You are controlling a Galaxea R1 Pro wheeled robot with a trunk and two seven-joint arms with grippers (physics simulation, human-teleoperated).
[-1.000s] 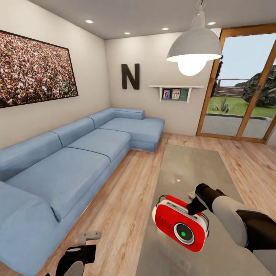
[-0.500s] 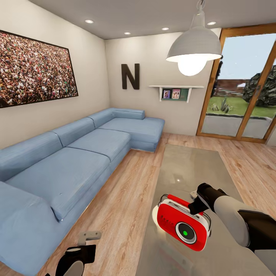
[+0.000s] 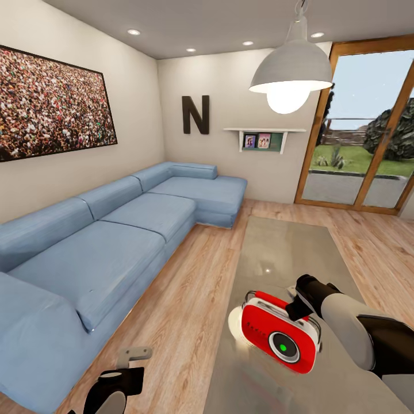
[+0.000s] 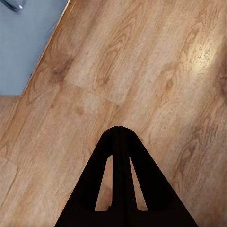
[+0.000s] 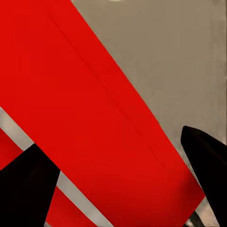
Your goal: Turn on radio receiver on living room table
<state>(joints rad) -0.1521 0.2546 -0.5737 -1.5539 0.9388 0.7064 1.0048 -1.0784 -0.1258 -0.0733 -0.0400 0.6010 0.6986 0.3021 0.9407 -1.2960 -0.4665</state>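
One radio over one low table, one sofa beside it, two grippers in play.

The single blue L-shaped sofa is the biggest thing in the living room, running along the wall beyond the table's long left edge; above the sofa hang one crowd picture and one black letter N. One glossy grey-beige table stands on the wood plank floor, under one white pendant lamp. The one red radio receiver is held up over the table's near end, tilted, a green light in its round dial. The right gripper is at the radio's top rear, fingers spread either side of the red casing, gripping it. The left gripper hangs over the floor left of the table, fingers pressed together, holding nothing.
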